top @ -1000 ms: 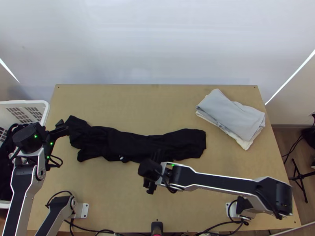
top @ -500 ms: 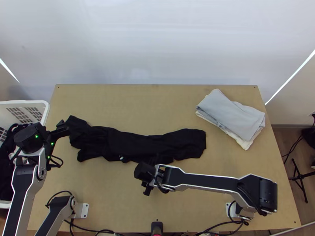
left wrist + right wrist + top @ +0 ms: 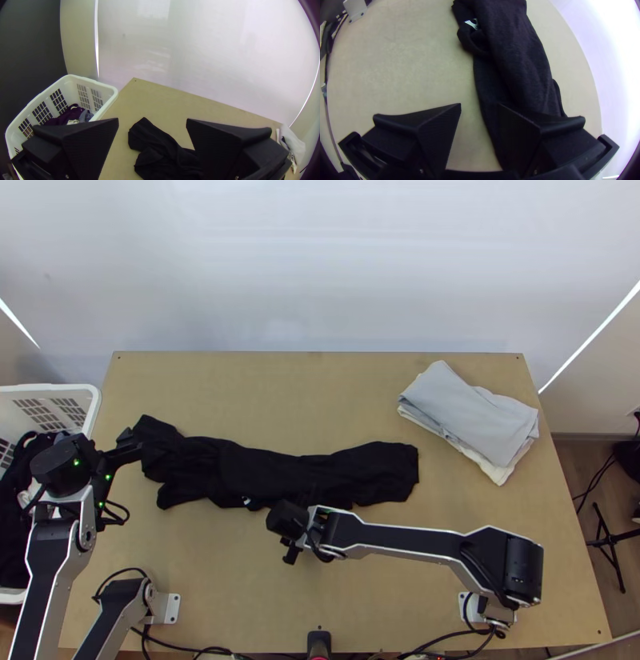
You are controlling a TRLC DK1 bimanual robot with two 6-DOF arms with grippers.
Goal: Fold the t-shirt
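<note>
A black t-shirt (image 3: 272, 476) lies bunched in a long, narrow strip across the table, its left end crumpled and its right end smoother. My left gripper (image 3: 133, 447) is at the strip's left end, open; in the left wrist view the left gripper (image 3: 152, 119) has the shirt (image 3: 160, 150) beyond and between its fingers. My right gripper (image 3: 299, 532) is at the shirt's near edge, around the middle. In the right wrist view the right gripper (image 3: 479, 104) stands open, one finger over bare table and the other over the shirt (image 3: 516, 56).
Folded grey and white cloths (image 3: 472, 420) lie stacked at the table's right. A white basket (image 3: 86, 394) with clothes in it stands beyond the left edge. Bare wood (image 3: 304, 392) stretches behind the shirt.
The right arm has shifted left along the shirt's near edge, its elbow swinging left too. My left gripper has moved very slightly right. The shirt lies as before.
</note>
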